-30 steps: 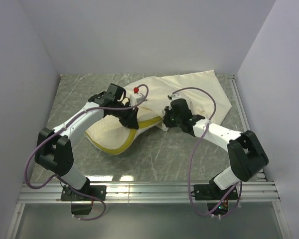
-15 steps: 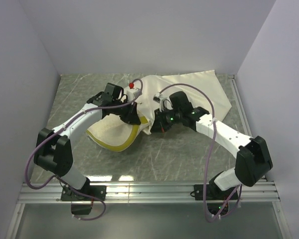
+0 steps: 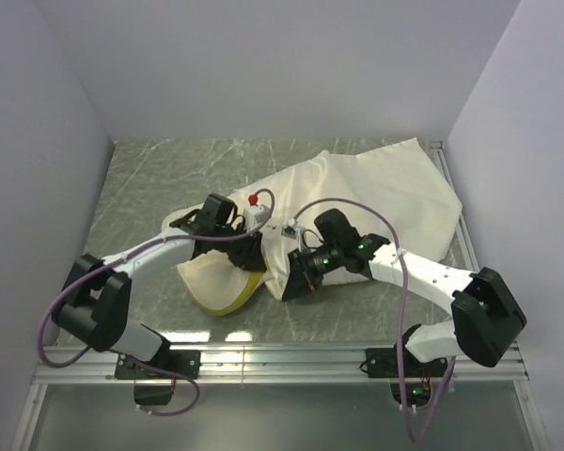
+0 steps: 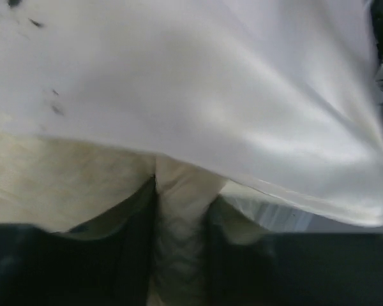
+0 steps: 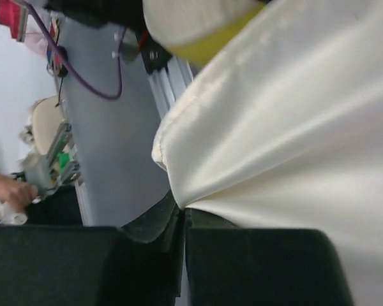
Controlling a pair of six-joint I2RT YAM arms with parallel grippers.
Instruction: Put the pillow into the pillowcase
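Top external view is showing me the pillow [image 3: 211,277] lying on the grey marbled surface [image 3: 141,188], left of centre, with its yellow-green band [image 3: 237,299] facing the near edge. The pillowcase [image 3: 385,188] is sprawling from the far right corner toward the middle. Its near end is draping over the pillow's right side, so the two are touching. The left end effector [image 3: 247,246] is sitting right at that overlap, on the pillow's upper right edge. The right end effector [image 3: 296,282] is sitting just beside it, at the pillowcase's near hem.

Left wrist view is showing me the fingers [image 4: 127,255] drawn narrow. They are pinching a fold of textured cream cloth that I am reading as the pillow, and smooth pillowcase cloth is hanging over it. Right wrist view is showing me the right jaws pressing together on the pillowcase's edge, with the pillow's yellow band sitting at the top of that picture.
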